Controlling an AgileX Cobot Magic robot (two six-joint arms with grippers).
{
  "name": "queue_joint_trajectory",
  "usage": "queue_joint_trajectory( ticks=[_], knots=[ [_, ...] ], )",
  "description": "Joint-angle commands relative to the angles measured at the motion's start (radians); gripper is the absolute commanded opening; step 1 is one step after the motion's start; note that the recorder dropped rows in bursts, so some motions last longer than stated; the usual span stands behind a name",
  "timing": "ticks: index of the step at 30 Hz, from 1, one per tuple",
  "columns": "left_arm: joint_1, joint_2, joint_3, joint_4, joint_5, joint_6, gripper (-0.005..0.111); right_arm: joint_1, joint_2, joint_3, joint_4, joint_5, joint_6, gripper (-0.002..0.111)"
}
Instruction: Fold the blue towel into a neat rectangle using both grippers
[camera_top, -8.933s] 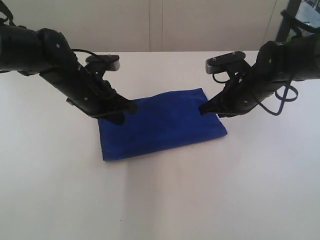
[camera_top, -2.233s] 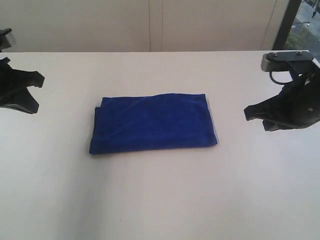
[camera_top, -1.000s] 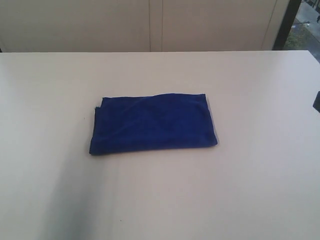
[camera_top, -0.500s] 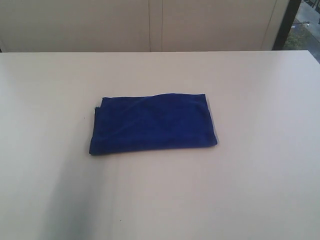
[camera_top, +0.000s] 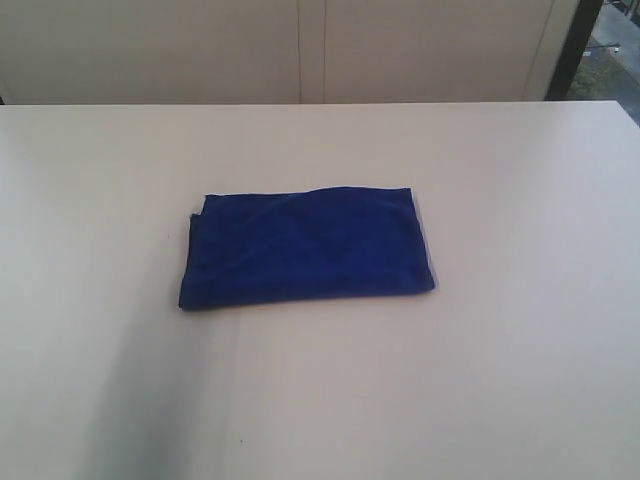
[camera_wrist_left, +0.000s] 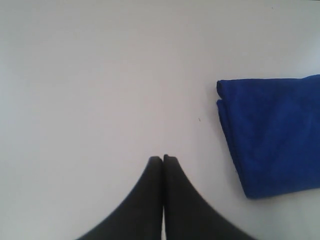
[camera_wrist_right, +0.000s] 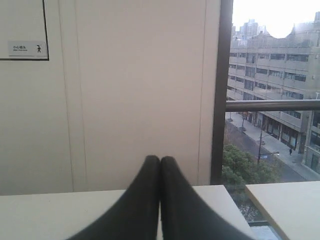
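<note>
I see one blue towel lying flat on the pale worktop, near the middle and a little to the left in the exterior view. It is deep blue and looks soft. It is folded into a long rectangle, with its long sides running left to right. At its left short end I can see layers stacked on each other, and the corners there are a bit round. A slanted crease crosses the top near the far edge. A thin pale strip peeks out along the right short end. My left pincer has its two black tips pressed together with nothing between them. It is over bare worktop, near the towel's layered short end but apart from it, and it does not touch the worktop. My right pincer is pressed tight together too and holds nothing. It points at a cream wall with a small sign, beside a window with grey buildings outside. I count one towel, two pincers and one worktop.
</note>
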Motion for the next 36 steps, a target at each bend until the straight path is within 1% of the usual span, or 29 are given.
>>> queue_joint_trajectory(
  ticks=[1,6,16,23,26,29,36],
  knots=[
    [0.002,-0.004,0.009,-0.019,0.004,0.003,0.0,-0.005,-0.008,0.003,-0.007,0.0,0.002,0.0],
    [0.002,-0.004,0.009,-0.019,0.004,0.003,0.0,-0.005,-0.043,0.003,-0.007,0.0,0.002,0.0],
    [0.002,-0.004,0.009,-0.019,0.004,0.003,0.0,-0.005,-0.247,0.003,-0.007,0.0,0.002,0.0],
    [0.002,-0.004,0.009,-0.019,0.004,0.003,0.0,-0.005,-0.285,0.003,-0.009,0.0,0.002,0.0],
    [0.002,-0.004,0.009,-0.019,0.004,0.003,0.0,-0.005,-0.287,0.028,-0.027,0.0,0.002,0.0],
    [0.002,-0.004,0.009,-0.019,0.004,0.003,0.0,-0.005,-0.294,0.065,-0.096,0.0,0.002,0.0],
    [0.002,-0.004,0.009,-0.019,0.004,0.003,0.0,-0.005,-0.348,0.161,-0.098,0.0,0.002,0.0]
  ],
)
